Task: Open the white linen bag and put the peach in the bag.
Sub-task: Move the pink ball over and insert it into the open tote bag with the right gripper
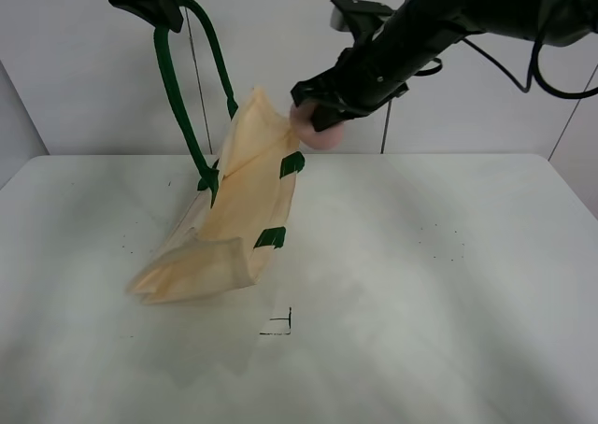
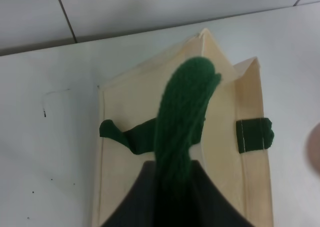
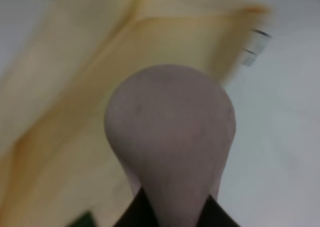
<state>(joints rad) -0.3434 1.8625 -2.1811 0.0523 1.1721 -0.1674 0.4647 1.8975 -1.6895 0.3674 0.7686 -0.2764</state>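
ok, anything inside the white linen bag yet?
The peach is outside, clamped in the right gripper beside the top of the white linen bag. The interior is hidden by its own fabric.

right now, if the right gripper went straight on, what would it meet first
Probably the bag: the right gripper, shut on the peach, points at its raised top edge. Whether mouth or outer fabric is unclear.
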